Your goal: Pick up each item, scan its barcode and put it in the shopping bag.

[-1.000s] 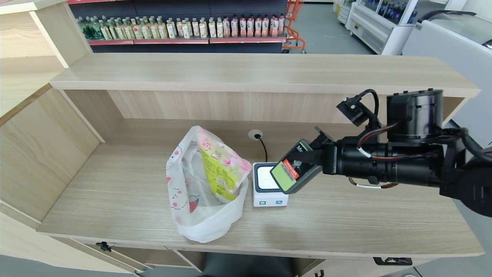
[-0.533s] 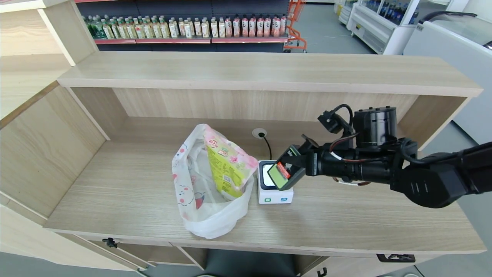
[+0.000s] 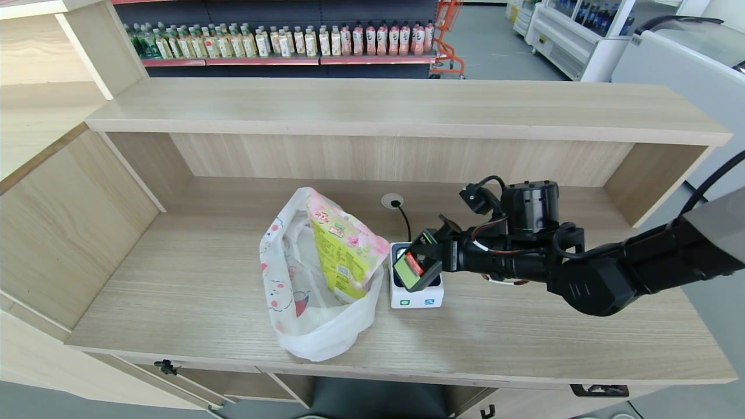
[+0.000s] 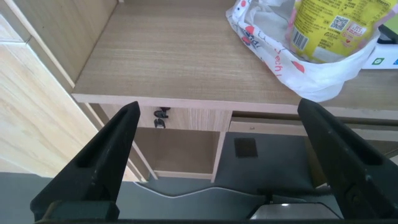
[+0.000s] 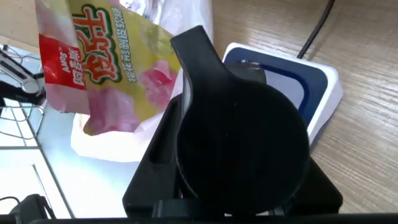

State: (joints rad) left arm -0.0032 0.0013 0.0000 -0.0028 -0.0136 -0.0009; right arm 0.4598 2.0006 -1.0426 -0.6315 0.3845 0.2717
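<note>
My right gripper (image 3: 428, 259) is shut on a small dark box (image 3: 412, 270) with a green and red label. It holds the box tilted just above the white barcode scanner (image 3: 416, 295), label side toward the bag. In the right wrist view the box (image 5: 242, 149) hides part of the scanner (image 5: 311, 84). Left of the scanner stands the white shopping bag (image 3: 302, 314) with a yellow and pink pouch (image 3: 343, 250) upright inside it. My left gripper (image 4: 219, 109) hangs open and holds nothing, below the counter's front edge, with the bag (image 4: 273, 56) ahead of it.
The scanner's black cable (image 3: 403, 224) runs to a hole in the wooden counter (image 3: 524, 331) behind it. A raised ledge (image 3: 407, 110) closes the back and a wooden side wall closes the left end. Bare counter lies left of the bag and right of the scanner.
My right arm has carried the box leftward and down, from beside the scanner to right over it. The head camera shifted a little early on. The bag and pouch stayed put.
</note>
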